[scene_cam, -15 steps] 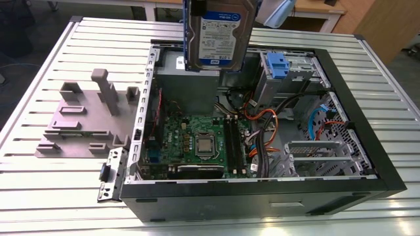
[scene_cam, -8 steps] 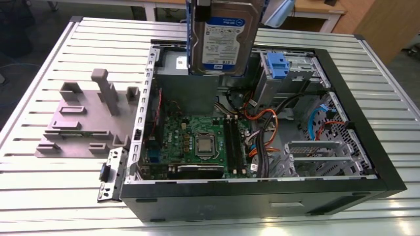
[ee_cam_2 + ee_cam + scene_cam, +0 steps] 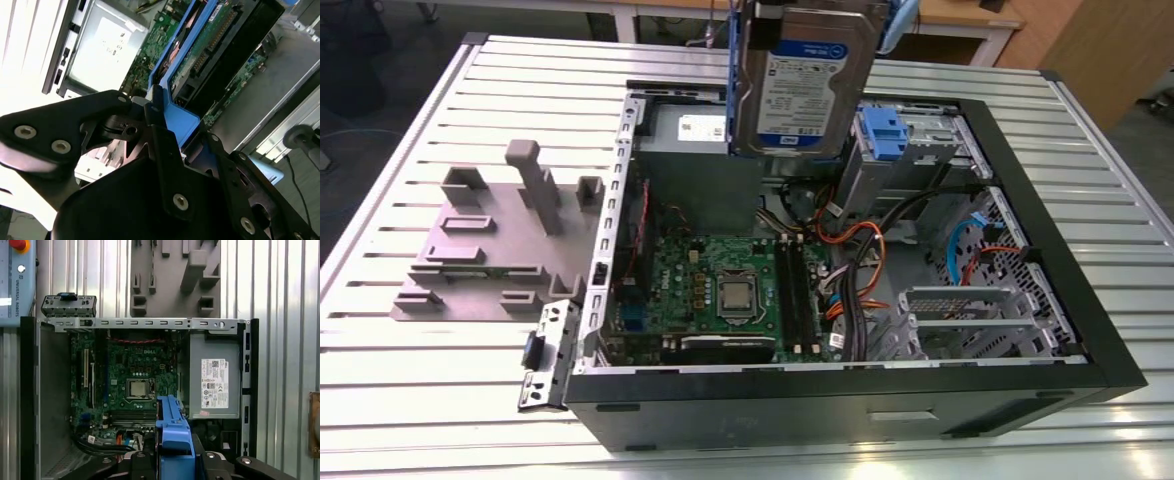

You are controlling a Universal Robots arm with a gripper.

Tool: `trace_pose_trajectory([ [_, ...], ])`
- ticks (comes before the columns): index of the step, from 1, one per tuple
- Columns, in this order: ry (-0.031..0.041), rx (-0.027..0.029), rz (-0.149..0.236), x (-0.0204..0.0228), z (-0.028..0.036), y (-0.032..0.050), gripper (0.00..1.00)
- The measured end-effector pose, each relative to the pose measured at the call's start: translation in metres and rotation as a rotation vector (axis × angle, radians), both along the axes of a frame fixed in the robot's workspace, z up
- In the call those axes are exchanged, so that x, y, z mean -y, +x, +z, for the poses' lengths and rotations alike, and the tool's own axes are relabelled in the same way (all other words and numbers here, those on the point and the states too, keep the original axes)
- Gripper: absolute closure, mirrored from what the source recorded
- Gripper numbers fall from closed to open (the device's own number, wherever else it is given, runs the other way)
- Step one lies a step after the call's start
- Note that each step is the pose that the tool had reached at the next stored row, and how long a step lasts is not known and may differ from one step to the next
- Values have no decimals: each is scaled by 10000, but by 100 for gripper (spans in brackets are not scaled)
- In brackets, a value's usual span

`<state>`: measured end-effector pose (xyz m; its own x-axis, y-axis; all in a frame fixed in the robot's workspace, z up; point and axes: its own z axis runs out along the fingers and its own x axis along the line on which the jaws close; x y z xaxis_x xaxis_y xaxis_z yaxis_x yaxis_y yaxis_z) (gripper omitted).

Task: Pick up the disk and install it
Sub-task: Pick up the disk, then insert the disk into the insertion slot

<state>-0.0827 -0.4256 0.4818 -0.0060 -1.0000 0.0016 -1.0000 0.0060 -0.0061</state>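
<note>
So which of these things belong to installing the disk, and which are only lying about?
For the job: the disk, held in the gripper; the open computer case.
Just lying about: the grey fixture on the table; the grey box with a white sticker inside the case.

A ribbed silver metal surface [image 3: 454,400] carries an open black computer case [image 3: 854,405] lying on its side across the middle. A grey plastic fixture block [image 3: 480,250] sits beside it, nearer the surface's edge at the exterior view's left.
</note>
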Motion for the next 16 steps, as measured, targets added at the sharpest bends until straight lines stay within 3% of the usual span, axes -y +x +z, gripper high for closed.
trace_pose_trajectory([
  [6, -40, 0, -9, 2, -12, 149, 64],
  [10, -43, 10, -52, 34, -24, 157, 64],
  [16, -42, 36, -202, 41, -35, 158, 64],
])
